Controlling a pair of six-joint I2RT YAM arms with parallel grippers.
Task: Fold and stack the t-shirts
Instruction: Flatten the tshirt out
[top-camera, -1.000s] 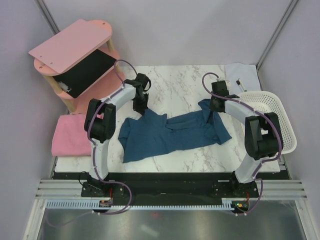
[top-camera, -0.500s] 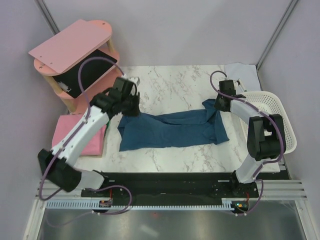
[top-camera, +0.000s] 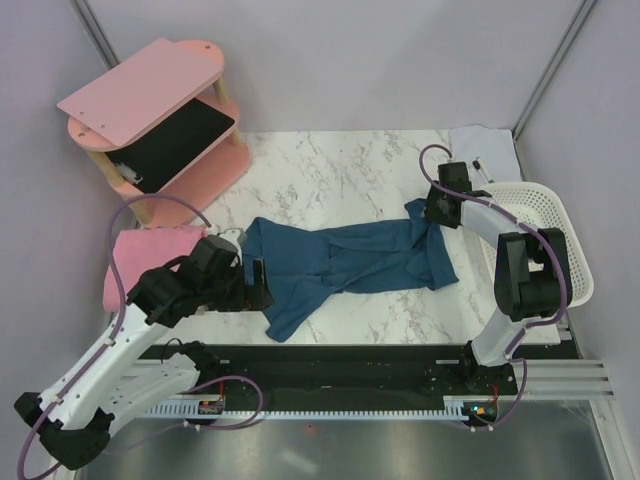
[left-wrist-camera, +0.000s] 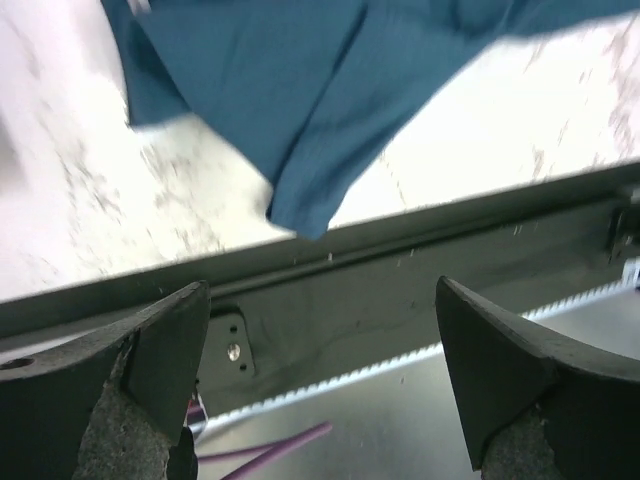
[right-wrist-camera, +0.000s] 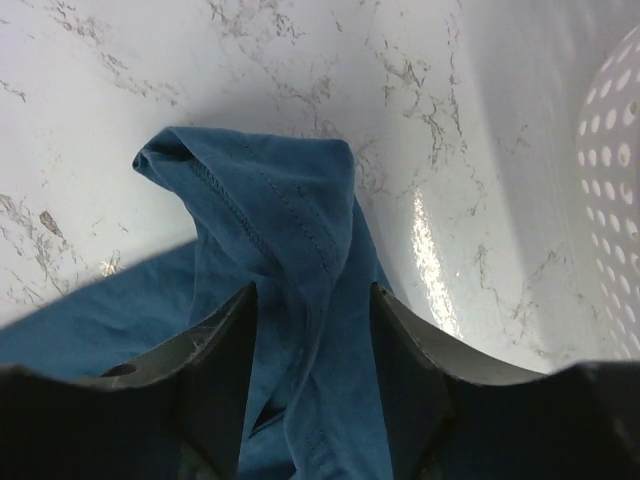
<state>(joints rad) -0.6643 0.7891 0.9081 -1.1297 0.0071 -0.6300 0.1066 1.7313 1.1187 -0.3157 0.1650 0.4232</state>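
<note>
Nearest you, your left gripper (left-wrist-camera: 320, 300) gapes wide at the table's (top-camera: 340, 175) front edge, just beside a corner of the teal shirt (top-camera: 365, 262), which lies rumpled in a long band across to your right gripper (right-wrist-camera: 312, 295), half-open astride its raised hem.

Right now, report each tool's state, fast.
Left tool: open, holding nothing.
Right tool: jaws parted around a fold of the teal t-shirt; grip cannot be told.

The spread t-shirt (top-camera: 360, 262) is lying on the table (top-camera: 340, 170), the folded t-shirt (top-camera: 145, 250) sitting left of it (before the shelf (top-camera: 150, 100)), the basket (top-camera: 530, 195) standing right.
</note>
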